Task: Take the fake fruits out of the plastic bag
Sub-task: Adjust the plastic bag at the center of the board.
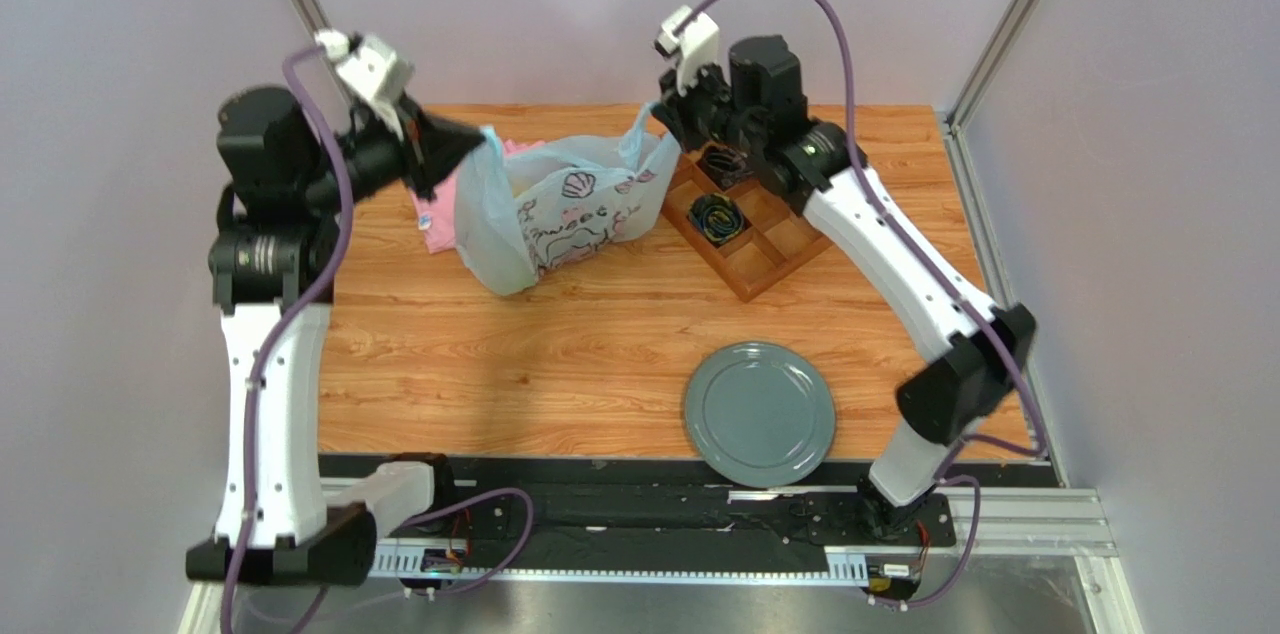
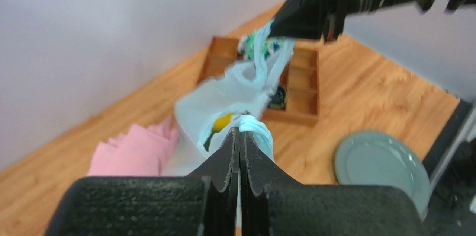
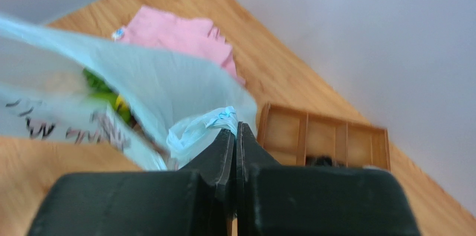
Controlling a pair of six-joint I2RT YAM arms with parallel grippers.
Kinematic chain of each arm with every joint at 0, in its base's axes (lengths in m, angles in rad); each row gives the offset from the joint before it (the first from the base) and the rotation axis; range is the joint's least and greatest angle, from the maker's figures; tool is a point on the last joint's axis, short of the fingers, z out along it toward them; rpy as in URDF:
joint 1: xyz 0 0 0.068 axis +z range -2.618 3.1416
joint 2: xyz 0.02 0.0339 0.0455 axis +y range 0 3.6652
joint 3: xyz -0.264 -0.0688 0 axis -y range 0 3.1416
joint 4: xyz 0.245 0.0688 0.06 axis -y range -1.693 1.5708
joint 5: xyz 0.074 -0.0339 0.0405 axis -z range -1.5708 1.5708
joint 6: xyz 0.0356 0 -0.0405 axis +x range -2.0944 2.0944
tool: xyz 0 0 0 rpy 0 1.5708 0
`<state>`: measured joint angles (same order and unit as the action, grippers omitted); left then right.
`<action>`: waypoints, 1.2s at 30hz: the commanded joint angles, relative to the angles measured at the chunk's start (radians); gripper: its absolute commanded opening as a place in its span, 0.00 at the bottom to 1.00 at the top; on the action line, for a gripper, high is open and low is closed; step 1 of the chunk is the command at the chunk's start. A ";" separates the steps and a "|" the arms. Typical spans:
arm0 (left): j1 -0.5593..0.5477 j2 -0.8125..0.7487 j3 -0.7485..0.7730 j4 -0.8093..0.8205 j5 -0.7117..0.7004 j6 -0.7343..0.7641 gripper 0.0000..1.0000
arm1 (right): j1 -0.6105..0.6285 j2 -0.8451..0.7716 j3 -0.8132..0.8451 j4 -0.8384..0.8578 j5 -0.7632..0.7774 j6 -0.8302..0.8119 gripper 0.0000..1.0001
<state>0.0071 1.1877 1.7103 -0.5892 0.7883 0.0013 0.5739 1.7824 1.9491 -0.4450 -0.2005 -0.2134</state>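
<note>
With the left gripper (image 1: 478, 139) and right gripper (image 1: 672, 106) each clamped on a handle of the bag (image 1: 564, 207), held up in the air above the table (image 1: 601, 349) with fruits (image 2: 223, 121) inside, pulling apart could tear the film or free a handle.

White links, black joints on left arm (image 1: 274, 364), right arm (image 1: 902, 267); black bases (image 1: 286, 559). Purple cable (image 1: 836, 19) looping along each. White wrist camera (image 1: 371, 64) blocks. Matte black fingers (image 2: 223, 160), wedge-shaped, fine-toothed inner edges, chunky black mounts.
</note>
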 commanded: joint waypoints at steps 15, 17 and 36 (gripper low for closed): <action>-0.048 -0.286 -0.621 -0.138 0.058 -0.027 0.00 | 0.030 -0.408 -0.466 -0.147 -0.092 -0.029 0.74; -0.048 -0.293 -0.632 -0.139 0.055 -0.035 0.00 | 0.061 -0.388 -0.420 -0.152 -0.096 -0.044 0.74; -0.048 -0.450 -0.549 -0.262 0.006 -0.066 0.00 | 0.227 0.038 -0.319 0.014 -0.030 0.207 0.41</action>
<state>-0.0383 0.7822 1.1210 -0.8154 0.7891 -0.0296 0.7403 1.7432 1.5845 -0.5232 -0.2359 -0.0776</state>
